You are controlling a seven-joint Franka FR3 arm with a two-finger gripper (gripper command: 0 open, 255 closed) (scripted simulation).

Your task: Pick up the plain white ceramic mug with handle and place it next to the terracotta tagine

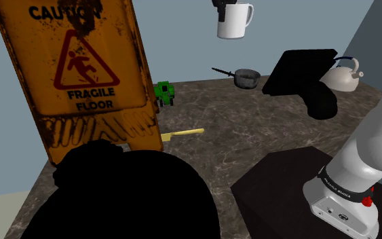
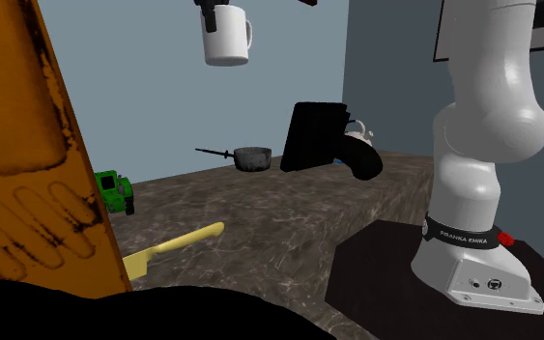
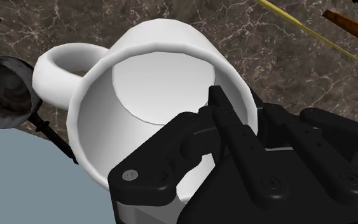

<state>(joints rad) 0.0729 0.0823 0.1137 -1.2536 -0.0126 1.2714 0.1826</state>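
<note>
Black end effector is clamped on the wall of the white mug, with one finger set inside the rim. Mug is held upright, high in the air, nearly straight above the small grey pan on the dark marbled desk.

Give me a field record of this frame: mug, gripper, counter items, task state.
mug: plain white mug with handle, upright, in the air, well above the counter
gripper: all-black two-finger gripper, clamped on the mug's rim, one finger inside
surface: dark marbled counter
on counter: small grey saucepan with long handle; green toy tractor; yellow flat utensil; white kettle; orange caution sign
task state: mug lifted, not yet placed
</note>
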